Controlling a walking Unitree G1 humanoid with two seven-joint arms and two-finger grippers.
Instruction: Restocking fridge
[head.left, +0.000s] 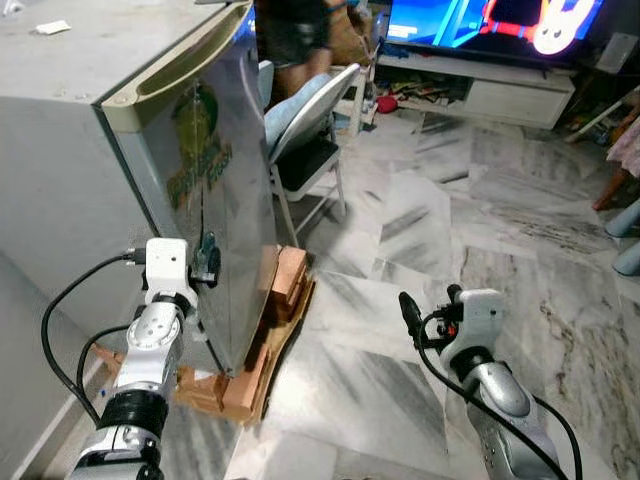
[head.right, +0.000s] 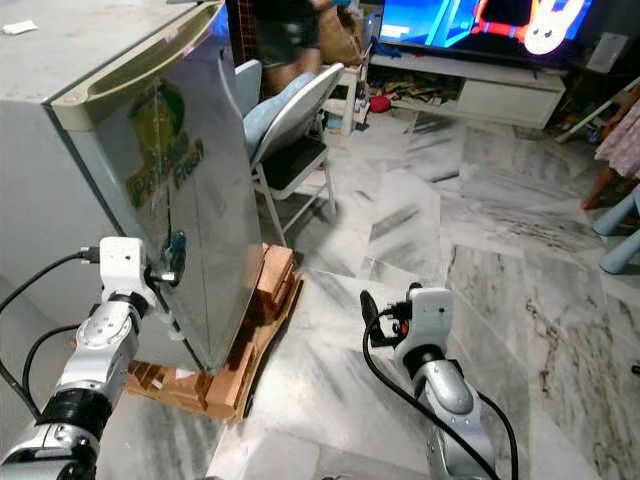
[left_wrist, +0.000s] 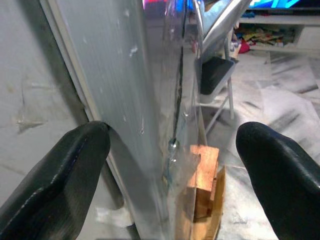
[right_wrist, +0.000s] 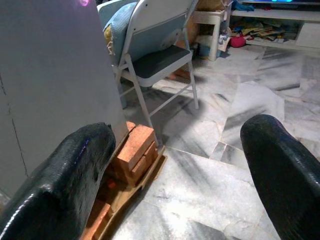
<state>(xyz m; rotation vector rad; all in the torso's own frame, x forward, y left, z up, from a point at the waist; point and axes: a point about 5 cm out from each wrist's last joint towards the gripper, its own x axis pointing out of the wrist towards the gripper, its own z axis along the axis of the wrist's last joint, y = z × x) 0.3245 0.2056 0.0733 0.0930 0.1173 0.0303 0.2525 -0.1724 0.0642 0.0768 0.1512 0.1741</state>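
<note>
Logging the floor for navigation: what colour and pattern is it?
Grey-and-white marble floor, streaked with darker veins; the left eye view shows it best.

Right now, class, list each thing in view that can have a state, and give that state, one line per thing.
Fridge door: shut.
Left gripper: open, fingers straddling the door's edge.
Right gripper: open, holding nothing, above the floor.
Folding chair: unfolded, a blue cushion on it.
Television: switched on.

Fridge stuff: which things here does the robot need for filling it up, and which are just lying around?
For the job:
fridge
left gripper, at the door edge
right gripper

Just around:
folding chair
TV
bricks under the fridge
</note>
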